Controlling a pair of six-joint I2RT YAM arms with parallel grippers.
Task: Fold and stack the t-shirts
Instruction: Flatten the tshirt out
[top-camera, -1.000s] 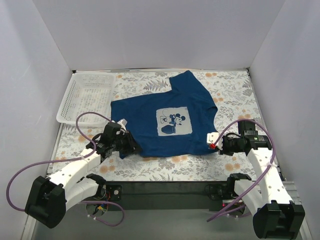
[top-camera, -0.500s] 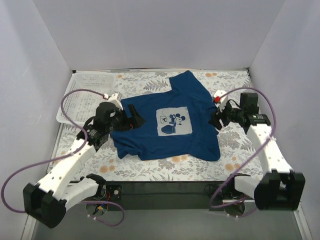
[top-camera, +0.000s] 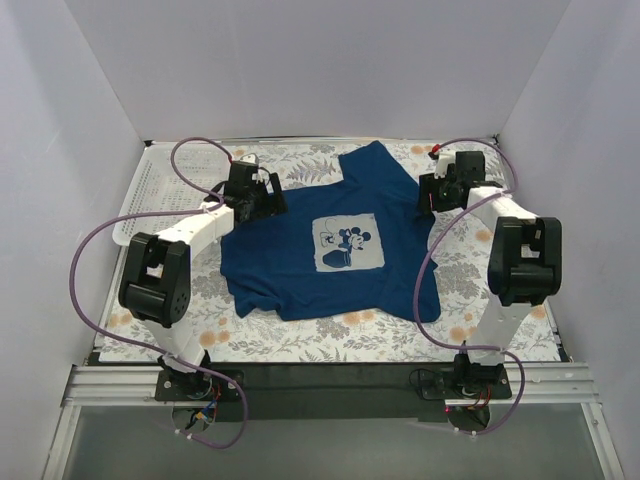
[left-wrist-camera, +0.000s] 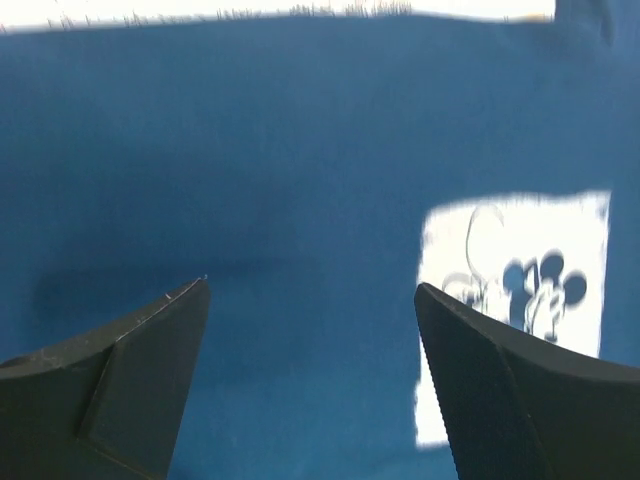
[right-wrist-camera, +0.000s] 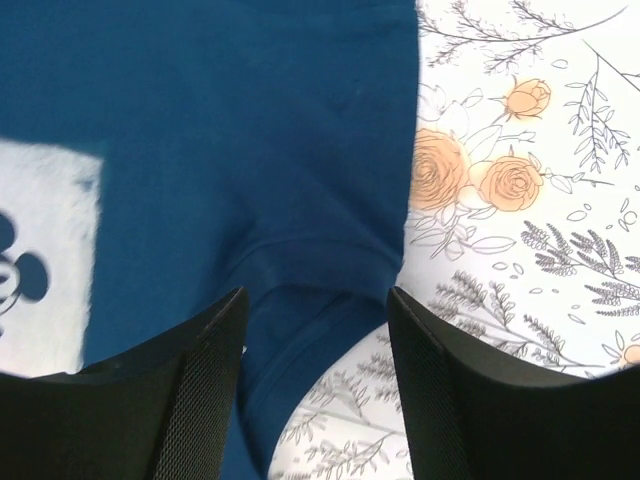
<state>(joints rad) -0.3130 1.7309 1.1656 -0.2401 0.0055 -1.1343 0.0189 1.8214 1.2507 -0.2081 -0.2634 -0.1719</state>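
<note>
From above, we see the navy t-shirt (top-camera: 300, 255) spread print-up on the floral tablecloth (top-camera: 330, 340), with the left gripper (top-camera: 270, 203) over its left edge and the right gripper (top-camera: 427, 192) at its right edge. In the left wrist view, our jaws gape wide above blue cloth, empty. In the right wrist view, the jaws stand apart over the shirt's edge, holding nothing.

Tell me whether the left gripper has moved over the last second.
Yes. The left gripper has gone from the t-shirt's near left corner toward the far wall, and is now alongside the basket.
</note>
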